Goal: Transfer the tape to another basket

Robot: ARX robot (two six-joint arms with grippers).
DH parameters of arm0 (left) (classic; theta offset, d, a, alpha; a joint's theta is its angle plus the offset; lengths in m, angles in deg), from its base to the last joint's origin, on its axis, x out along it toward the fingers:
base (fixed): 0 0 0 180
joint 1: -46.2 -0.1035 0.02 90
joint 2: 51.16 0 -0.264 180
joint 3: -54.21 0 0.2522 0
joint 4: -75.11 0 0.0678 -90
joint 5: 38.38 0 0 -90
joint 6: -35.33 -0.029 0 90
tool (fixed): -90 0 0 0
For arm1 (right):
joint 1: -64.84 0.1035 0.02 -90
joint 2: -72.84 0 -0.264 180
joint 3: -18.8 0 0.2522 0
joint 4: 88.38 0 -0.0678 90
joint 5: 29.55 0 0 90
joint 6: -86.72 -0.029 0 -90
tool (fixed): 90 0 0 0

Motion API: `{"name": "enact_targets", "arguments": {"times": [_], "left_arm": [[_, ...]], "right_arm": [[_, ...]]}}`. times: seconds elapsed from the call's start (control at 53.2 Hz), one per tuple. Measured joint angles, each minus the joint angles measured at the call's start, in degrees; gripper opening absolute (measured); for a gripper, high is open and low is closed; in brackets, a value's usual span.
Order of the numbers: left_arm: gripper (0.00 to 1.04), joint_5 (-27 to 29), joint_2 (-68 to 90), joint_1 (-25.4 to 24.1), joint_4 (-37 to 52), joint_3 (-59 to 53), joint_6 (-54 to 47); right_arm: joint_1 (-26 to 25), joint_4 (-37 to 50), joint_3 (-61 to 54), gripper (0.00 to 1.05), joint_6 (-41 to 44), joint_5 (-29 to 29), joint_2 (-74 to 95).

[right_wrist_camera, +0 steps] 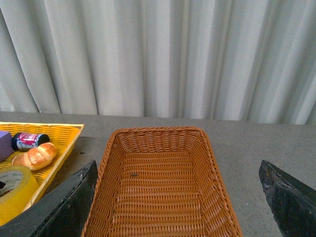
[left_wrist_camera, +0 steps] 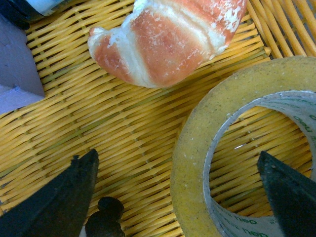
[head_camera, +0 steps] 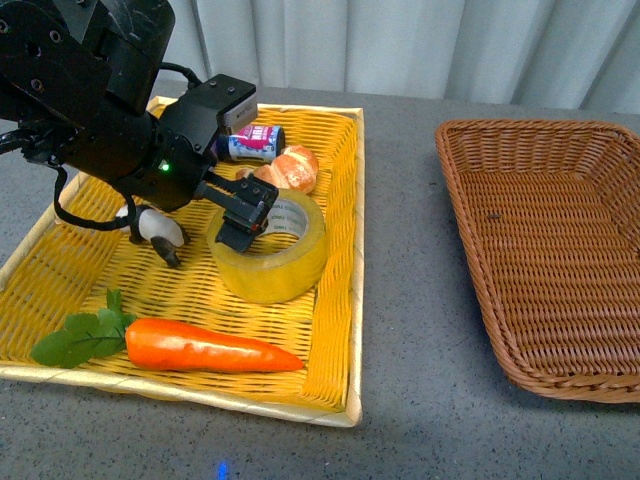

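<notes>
The left gripper [head_camera: 245, 225] hangs low over the yellow tray [head_camera: 357, 250] with its jaws apart. In the left wrist view [left_wrist_camera: 177, 155] one finger [left_wrist_camera: 64, 197] stands outside the tape [left_wrist_camera: 197, 148] and the other finger [left_wrist_camera: 289, 192] is over the hole of the white core, so the wall of the roll lies between them. I cannot tell if a finger touches the roll.

The tape [head_camera: 270, 250] lies flat in the yellow tray, near its right rim, with the hole facing up. Just behind it is a croissant [head_camera: 290, 168], and behind that a small can [head_camera: 252, 143] lies on its side. A carrot [head_camera: 205, 347] with green leaves lies in front of the tape, along the near rim.

The basket [head_camera: 470, 230] of brown wicker stands on the grey table [head_camera: 420, 350], to the right of the tray and apart from it. The right gripper [right_wrist_camera: 177, 168] shows only in its own wrist view: its jaws are wide apart and hold nothing, and the basket [right_wrist_camera: 106, 163] is seen between them.
</notes>
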State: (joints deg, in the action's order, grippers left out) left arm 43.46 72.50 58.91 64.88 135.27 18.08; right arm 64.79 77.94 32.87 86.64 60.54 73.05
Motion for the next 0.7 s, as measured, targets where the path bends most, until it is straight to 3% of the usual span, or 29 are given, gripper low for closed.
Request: {"name": "enact_targets", "arguments": {"times": [0.451, 0.695], "left_arm": [[0.18, 0.3, 0.1, 0.1, 0.5, 0.5, 1.7], [0.16, -0.7, -0.6, -0.1, -0.2, 0.5, 2.7]], "right_arm": [[0.0, 0.0, 0.0, 0.96, 0.0, 0.0, 0.0], [0.0, 0.0, 0.0, 0.96, 0.0, 0.0, 0.0]]}}
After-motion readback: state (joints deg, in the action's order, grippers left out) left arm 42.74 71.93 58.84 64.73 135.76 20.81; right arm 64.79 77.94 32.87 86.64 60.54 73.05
